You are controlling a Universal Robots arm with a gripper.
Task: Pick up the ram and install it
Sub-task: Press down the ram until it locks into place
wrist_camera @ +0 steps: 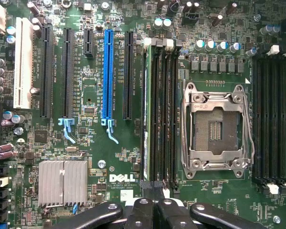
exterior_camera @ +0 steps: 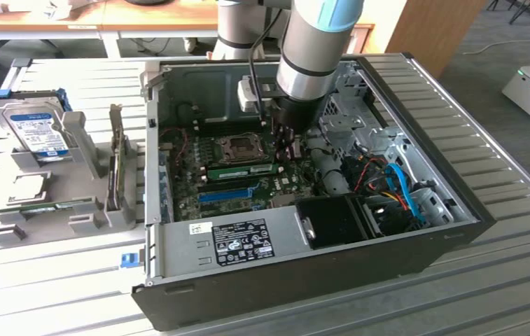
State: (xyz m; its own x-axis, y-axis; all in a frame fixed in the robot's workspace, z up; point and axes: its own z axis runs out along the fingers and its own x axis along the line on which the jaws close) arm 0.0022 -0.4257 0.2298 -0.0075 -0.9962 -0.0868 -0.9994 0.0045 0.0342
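The ram (wrist_camera: 146, 114) is a thin green stick standing on edge in the memory slot nearest the blue expansion slot (wrist_camera: 107, 71). In the exterior view the ram (exterior_camera: 241, 170) lies across the motherboard (exterior_camera: 194, 150) just below the processor socket (exterior_camera: 243, 145). My gripper (wrist_camera: 151, 196) is shut, its black fingers pressed together over one end of that bank of slots. I see nothing between the fingers. In the exterior view the gripper (exterior_camera: 286, 143) hangs low inside the open case, close to the ram's end. Whether it touches the stick I cannot tell.
The case's walls (exterior_camera: 451, 210) ring the board, with a black fan shroud (exterior_camera: 339, 220) and blue cables (exterior_camera: 405, 189) on the exterior view's right. Outside the case, a grey rack (exterior_camera: 82, 224) holds a labelled hard drive (exterior_camera: 36, 129), an upright card (exterior_camera: 115, 168) and another green stick (exterior_camera: 45, 207).
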